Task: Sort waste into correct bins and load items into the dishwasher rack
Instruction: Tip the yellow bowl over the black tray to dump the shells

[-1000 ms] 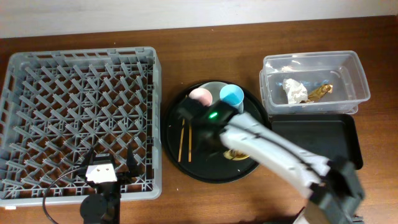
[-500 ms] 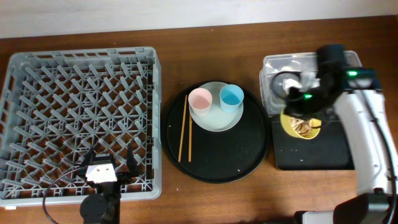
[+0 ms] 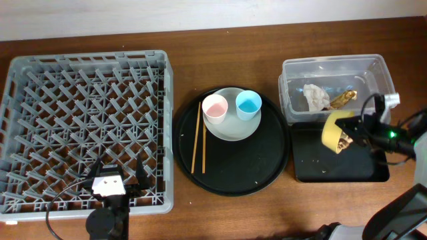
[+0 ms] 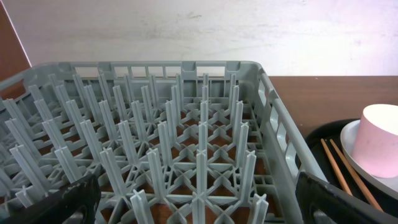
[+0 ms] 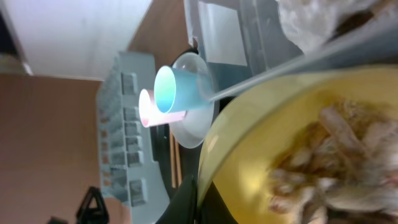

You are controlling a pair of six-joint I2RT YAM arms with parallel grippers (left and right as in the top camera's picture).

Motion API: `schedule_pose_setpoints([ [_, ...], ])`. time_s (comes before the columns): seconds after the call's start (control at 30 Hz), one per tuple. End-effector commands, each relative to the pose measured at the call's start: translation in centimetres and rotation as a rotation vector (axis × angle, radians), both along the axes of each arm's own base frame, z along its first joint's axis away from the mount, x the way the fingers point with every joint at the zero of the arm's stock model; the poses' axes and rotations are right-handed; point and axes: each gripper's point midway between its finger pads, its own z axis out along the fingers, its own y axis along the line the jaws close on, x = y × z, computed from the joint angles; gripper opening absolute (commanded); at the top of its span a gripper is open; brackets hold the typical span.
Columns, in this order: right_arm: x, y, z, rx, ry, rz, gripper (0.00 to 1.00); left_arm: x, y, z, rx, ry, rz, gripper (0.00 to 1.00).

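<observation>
Right pincer (image 3: 347, 135) clamps yellow bowl (image 3: 331, 129), tipped above shallow black tray (image 3: 373, 170), scraps (image 5: 348, 143) inside. Tissue (image 3: 316, 95) and wrapper (image 3: 342, 99) lie in clear tub (image 3: 333, 61) just behind tray. Left of tray: plate (image 3: 230, 128), pink cup (image 3: 215, 107), blue cup (image 3: 248, 103), chopsticks (image 3: 197, 137) unloaded. Rack (image 3: 80, 120) farther left, bare. Left pincer (image 4: 199, 202) wide.

A: What is the right arm looking like?
B: Its right gripper (image 3: 348, 133) is showing matte black, a small green light (image 3: 390, 133) is glowing just behind it, and thin black cables (image 3: 410, 121) are looping back toward a pale grey link (image 3: 421, 143).
A: And the other one?
B: The left gripper (image 3: 119, 172) is showing two black fingers (image 4: 53, 204); a white block (image 3: 108, 185) is sitting right behind them, and a black cable (image 3: 63, 199) is curling away from it beside a round black base (image 3: 103, 225).
</observation>
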Motion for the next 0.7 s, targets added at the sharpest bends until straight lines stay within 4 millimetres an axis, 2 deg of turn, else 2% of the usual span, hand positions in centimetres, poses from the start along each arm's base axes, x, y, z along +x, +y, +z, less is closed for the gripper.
schedule_pose_setpoints([
  [0.0,-0.2,-0.6,1.3,0.133,-0.240,-0.049,0.04,0.0,0.0,0.0,0.016,0.000,0.001,0.99],
  [0.23,-1.0,-1.1,-0.7,0.173,-0.332,-0.095,0.04,0.0,0.0,0.0,0.016,0.000,0.001,1.00],
  [0.37,-1.0,-0.9,0.8,0.281,-0.415,-0.096,0.04,0.0,0.0,0.0,0.016,0.000,0.002,0.99],
  [0.67,-1.2,-0.6,0.8,0.395,-0.306,-0.138,0.04,0.0,0.0,0.0,0.016,0.000,0.001,0.99],
])
